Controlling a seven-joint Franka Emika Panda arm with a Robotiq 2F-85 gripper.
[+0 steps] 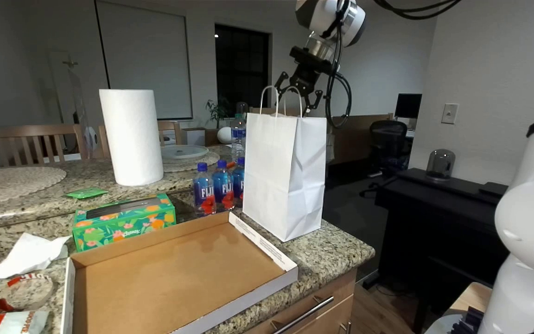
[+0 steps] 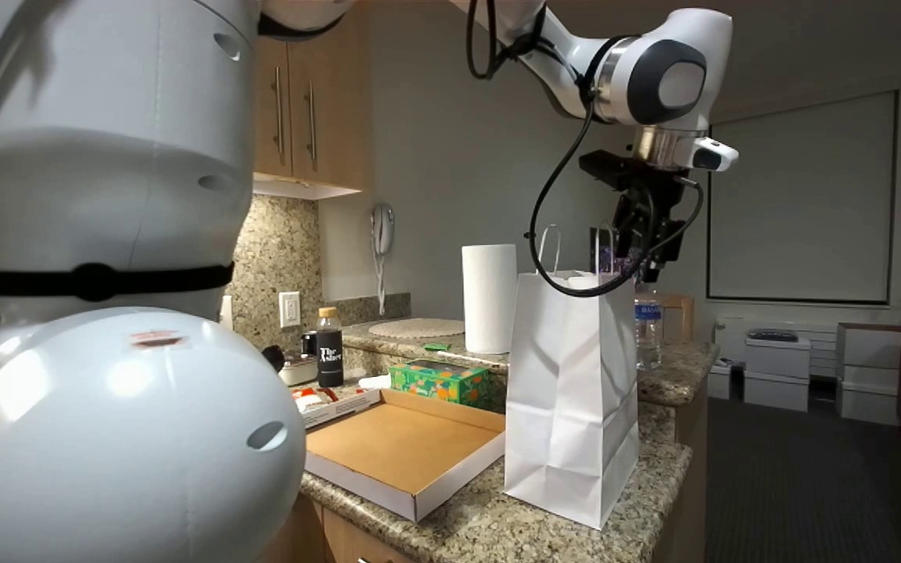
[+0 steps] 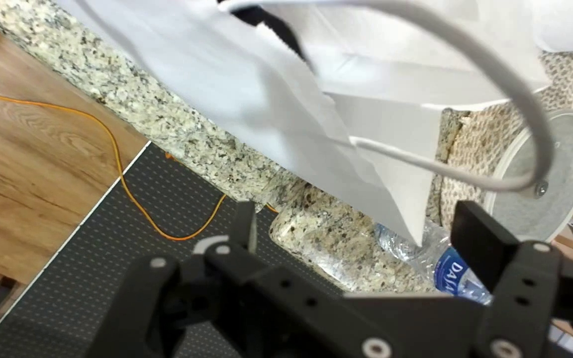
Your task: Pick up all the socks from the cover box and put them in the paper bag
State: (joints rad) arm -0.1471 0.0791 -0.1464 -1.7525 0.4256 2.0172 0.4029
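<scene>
The brown cardboard cover box (image 1: 179, 273) lies on the counter with a bare inside; it also shows in an exterior view (image 2: 403, 438). No sock shows in it. The white paper bag (image 1: 271, 171) stands upright beside it with handles up, in both exterior views (image 2: 560, 391). In the wrist view the bag (image 3: 237, 94) is open at the top, and a dark thing (image 3: 274, 25) shows inside, probably a sock. My gripper (image 1: 294, 104) is open and empty, above and behind the bag's top near the handles. Its spread fingers (image 3: 366, 231) show in the wrist view.
A Dasani bottle (image 3: 450, 271) stands below my right-hand finger in the wrist view. Fiji bottles (image 1: 223, 185), a green tissue box (image 1: 125, 220) and a paper towel roll (image 1: 132, 139) stand behind the box. The counter's edge (image 1: 364, 253) is close to the bag.
</scene>
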